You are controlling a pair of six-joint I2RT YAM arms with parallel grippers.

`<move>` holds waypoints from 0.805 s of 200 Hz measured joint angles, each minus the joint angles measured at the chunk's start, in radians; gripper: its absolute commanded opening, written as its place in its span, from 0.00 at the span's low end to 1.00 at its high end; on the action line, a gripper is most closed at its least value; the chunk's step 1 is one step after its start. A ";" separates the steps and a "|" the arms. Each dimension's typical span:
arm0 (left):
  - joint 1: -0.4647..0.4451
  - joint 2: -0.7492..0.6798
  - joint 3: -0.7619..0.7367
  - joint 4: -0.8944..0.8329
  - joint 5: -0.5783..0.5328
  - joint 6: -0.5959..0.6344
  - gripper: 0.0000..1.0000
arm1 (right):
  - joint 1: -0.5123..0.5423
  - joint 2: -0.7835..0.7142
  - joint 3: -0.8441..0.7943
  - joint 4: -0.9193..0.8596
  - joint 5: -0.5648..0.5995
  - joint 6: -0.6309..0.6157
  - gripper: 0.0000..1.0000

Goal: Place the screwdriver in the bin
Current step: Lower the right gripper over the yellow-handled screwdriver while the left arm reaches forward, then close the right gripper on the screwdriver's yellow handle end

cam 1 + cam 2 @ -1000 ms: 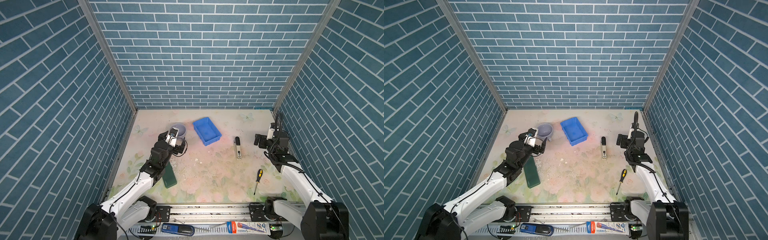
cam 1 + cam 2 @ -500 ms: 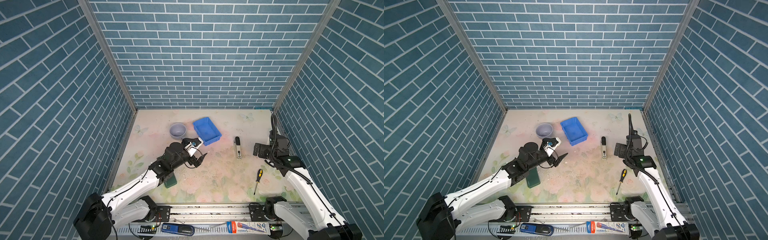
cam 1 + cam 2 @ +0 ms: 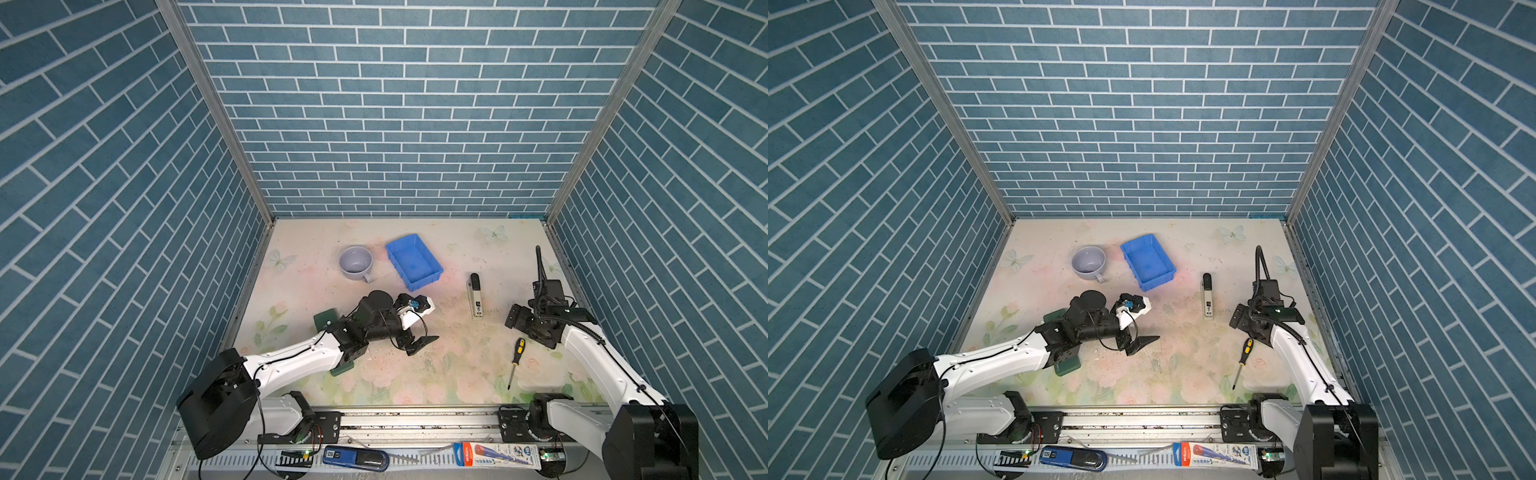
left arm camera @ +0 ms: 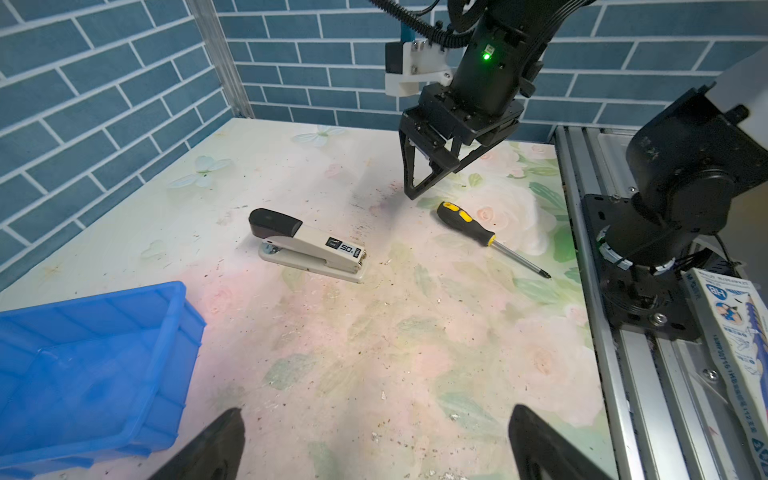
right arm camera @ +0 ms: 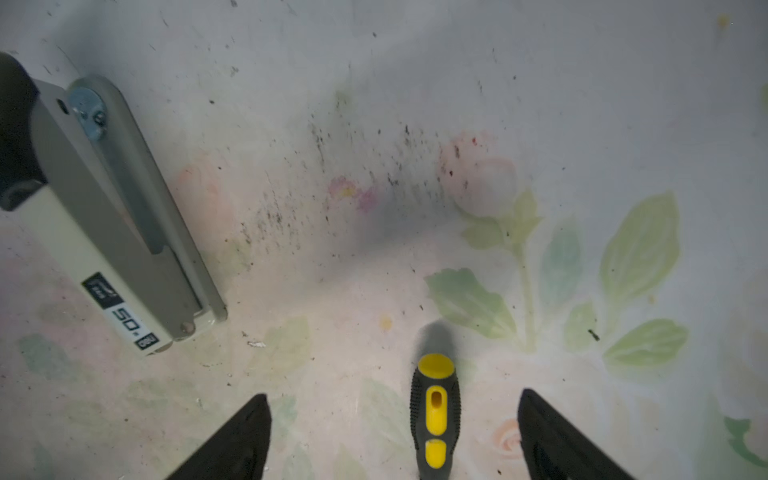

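The screwdriver, with a yellow-and-black handle and thin shaft, lies flat on the flowered table at the front right. My right gripper hangs open just above its handle end. In the right wrist view the handle lies between the spread fingers of the right gripper, nearer one of them and untouched. The blue bin stands empty at the back centre. My left gripper is open and empty over mid-table.
A grey-and-black stapler lies between the bin and the screwdriver. A grey-lilac cup stands left of the bin. A dark green block lies under the left arm. A packaged tool rests on the front rail.
The left arm swung from the cup to mid-table, its gripper now open. The right gripper moved forward and down to just above the screwdriver's handle.
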State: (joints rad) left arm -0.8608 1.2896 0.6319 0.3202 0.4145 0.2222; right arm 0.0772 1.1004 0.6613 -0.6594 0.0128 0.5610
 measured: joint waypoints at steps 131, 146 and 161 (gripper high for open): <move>-0.004 0.003 -0.009 0.051 -0.006 -0.002 1.00 | -0.011 0.150 -0.059 0.053 -0.026 0.036 0.40; -0.004 0.003 -0.009 0.056 -0.006 -0.002 1.00 | -0.011 0.162 -0.063 0.064 -0.025 0.036 0.39; -0.004 0.003 -0.009 0.060 -0.006 -0.002 1.00 | -0.011 0.173 -0.065 0.070 -0.024 0.034 0.35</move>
State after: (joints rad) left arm -0.8646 1.2922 0.6228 0.3798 0.4088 0.2207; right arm 0.0662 1.2736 0.5961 -0.5896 -0.0116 0.5945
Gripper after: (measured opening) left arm 0.996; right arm 0.376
